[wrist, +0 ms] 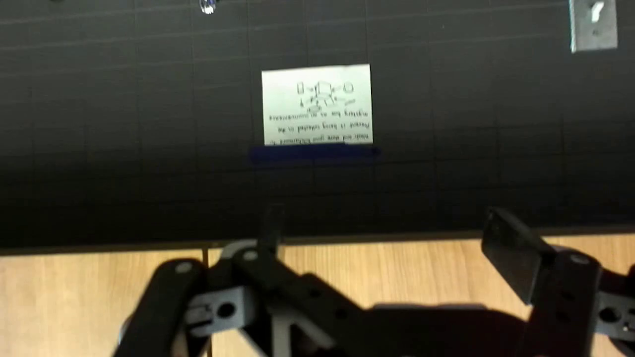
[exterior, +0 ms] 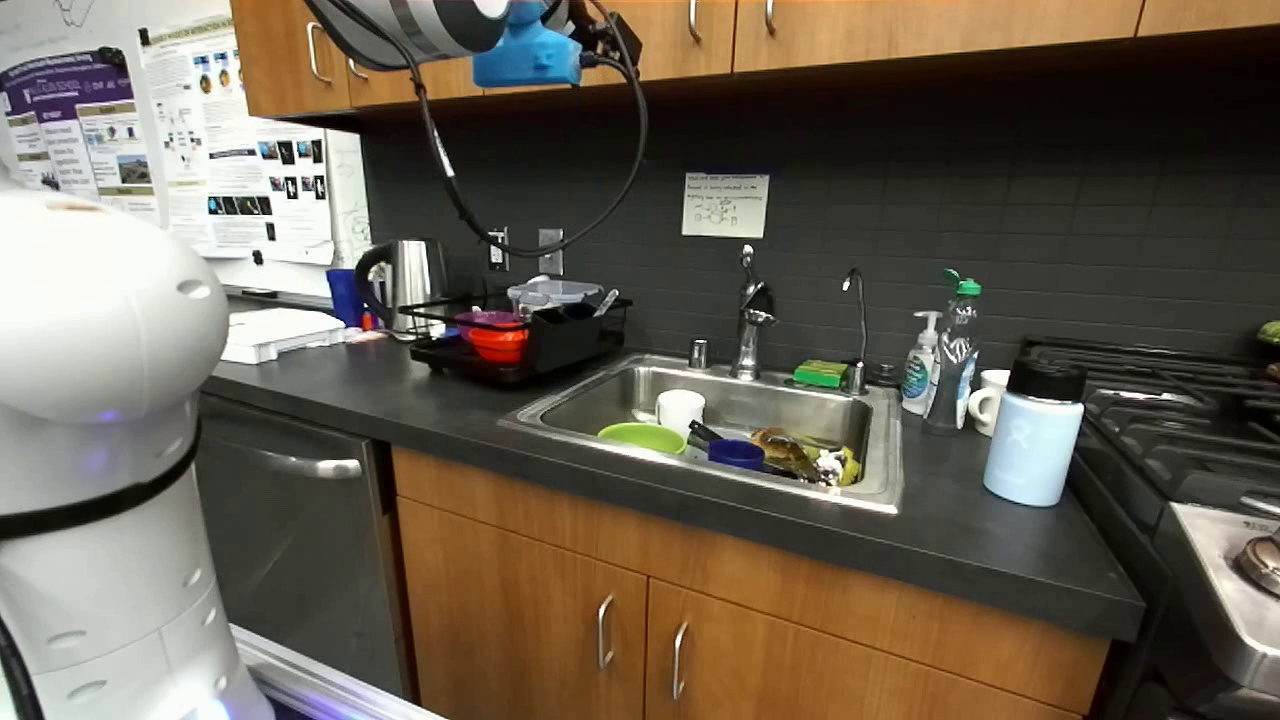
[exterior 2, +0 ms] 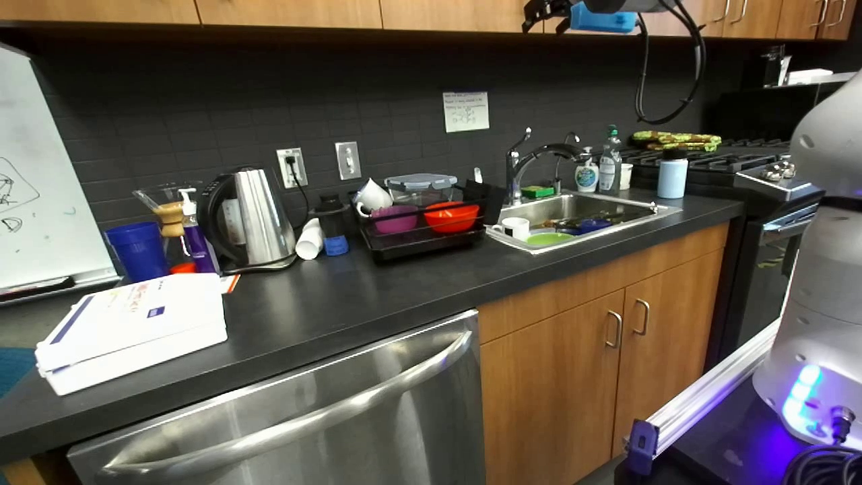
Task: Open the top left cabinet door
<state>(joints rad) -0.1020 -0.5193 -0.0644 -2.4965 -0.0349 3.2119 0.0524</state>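
In the steel sink [exterior: 886, 450] I see a white mug [exterior: 680, 410], a green dish [exterior: 643, 437] and a blue dish [exterior: 736, 453]. Behind the sink I get the faucet [exterior: 748, 335], at the sink's back edge a green sponge [exterior: 820, 375], and above it on the dark wall [exterior: 900, 200] a handwritten note [exterior: 725, 205]. Left of the sink my feed gives me the black dish rack [exterior 2: 431, 244] just beside it, then the steel kettle [exterior 2: 262, 222], and well out a white case [exterior 2: 145, 316]. Right of the sink I pick up a pump bottle [exterior: 917, 375], a green-capped bottle [exterior: 953, 360], a light-blue flask [exterior: 1033, 455], then the stove [exterior: 1210, 530].
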